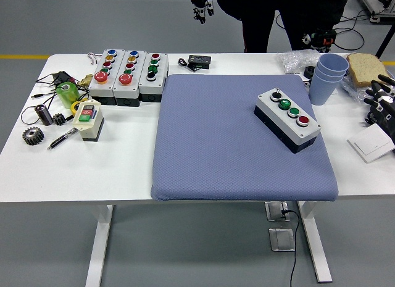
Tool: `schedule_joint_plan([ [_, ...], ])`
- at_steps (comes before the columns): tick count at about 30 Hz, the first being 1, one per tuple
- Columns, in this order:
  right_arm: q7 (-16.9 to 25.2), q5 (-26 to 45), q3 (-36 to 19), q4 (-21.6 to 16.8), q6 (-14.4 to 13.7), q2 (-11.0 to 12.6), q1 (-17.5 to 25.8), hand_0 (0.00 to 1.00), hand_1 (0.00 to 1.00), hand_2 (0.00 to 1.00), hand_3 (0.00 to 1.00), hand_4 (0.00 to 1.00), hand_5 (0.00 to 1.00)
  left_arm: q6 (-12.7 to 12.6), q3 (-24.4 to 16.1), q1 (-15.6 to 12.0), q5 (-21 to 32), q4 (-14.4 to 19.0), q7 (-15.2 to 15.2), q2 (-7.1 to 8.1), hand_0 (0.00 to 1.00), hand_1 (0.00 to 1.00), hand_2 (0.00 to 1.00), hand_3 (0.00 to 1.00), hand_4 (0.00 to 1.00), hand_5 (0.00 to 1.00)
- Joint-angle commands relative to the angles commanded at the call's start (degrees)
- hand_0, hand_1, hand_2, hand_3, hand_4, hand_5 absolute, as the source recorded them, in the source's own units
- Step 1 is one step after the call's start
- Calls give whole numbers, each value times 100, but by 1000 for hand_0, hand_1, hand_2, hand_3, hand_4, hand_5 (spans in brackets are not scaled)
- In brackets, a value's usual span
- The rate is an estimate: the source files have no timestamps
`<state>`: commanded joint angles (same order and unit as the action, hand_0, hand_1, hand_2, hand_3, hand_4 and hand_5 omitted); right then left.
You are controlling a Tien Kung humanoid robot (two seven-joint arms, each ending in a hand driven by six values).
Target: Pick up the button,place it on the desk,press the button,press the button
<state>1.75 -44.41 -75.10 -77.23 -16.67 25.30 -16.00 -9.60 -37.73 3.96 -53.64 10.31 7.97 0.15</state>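
i see the button box (287, 120) lying on the blue mat (241, 139) in the right half of the frame, turned at a slant, with a black switch, two green buttons and a red one along its white top. the mat covers the middle and right of the white desk (80, 170). my right hand (381, 102) shows at the right edge, black fingers hanging loosely curled and holding nothing, well apart from the box and just above a white switch plate (370, 145). my left hand is out of frame. beside the right hand, toward the upper right, stand stacked blue cups (327, 77), with a slice of bread (365, 67) and a crumpled clear bag (296, 60) behind them. in the upper left three more control boxes (128, 76) sit side by side, touching. a small two-button box (88, 119) lies below them, with a pen (62, 139), a gear (33, 136), a green roll (66, 94) and loose wires around it. a small black device (199, 62) rests at the far edge, top centre. a person (278, 15) in dark clothes stands beyond the desk at the top; i cannot tell what their hands are doing.
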Motion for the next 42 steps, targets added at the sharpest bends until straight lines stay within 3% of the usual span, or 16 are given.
schedule_joint_plan([
  [1, -33, -112, 3, 3, 2, 3, -9, 766, 723, 779, 728, 823, 151, 0, 0, 1, 1, 0, 0, 0, 621, 658, 676, 596, 334, 638],
  [2, -52, -223, 5, 5, 3, 5, -14, 865, 813, 899, 847, 922, 138, 0, -1, 1, 2, 0, -1, 1, 621, 658, 676, 597, 334, 638],
  [7, -552, -1361, 157, 2, 261, 75, -190, 865, 813, 899, 847, 922, 138, -3, 12, 21, 29, 0, -6, 4, 621, 658, 676, 597, 334, 638],
  [8, -675, -1622, 209, -18, 313, 79, -238, 990, 896, 973, 980, 998, 125, -4, 14, 25, 39, 0, -8, 5, 622, 658, 676, 596, 334, 638],
  [14, -1285, -3074, 591, -106, 514, -19, -592, 998, 913, 978, 987, 998, 128, -6, 17, 44, 53, 0, -9, 7, 622, 658, 676, 596, 333, 638],
  [17, -1590, -3782, 910, 53, 490, -161, -864, 998, 913, 978, 987, 998, 128, -6, 38, 46, 76, 0, -12, 12, 622, 658, 676, 596, 333, 638],
  [28, -2074, -6395, 1621, 675, 638, -721, -1416, 998, 921, 988, 997, 998, 125, -4, 7, 31, 43, 0, 7, -2, 622, 658, 676, 597, 335, 639],
  [42, -2420, -6039, 2123, 1503, 679, -1274, -2084, 998, 931, 998, 998, 998, 128, 1, 26, 31, 56, 0, 9, -1, 622, 658, 676, 597, 333, 637],
])
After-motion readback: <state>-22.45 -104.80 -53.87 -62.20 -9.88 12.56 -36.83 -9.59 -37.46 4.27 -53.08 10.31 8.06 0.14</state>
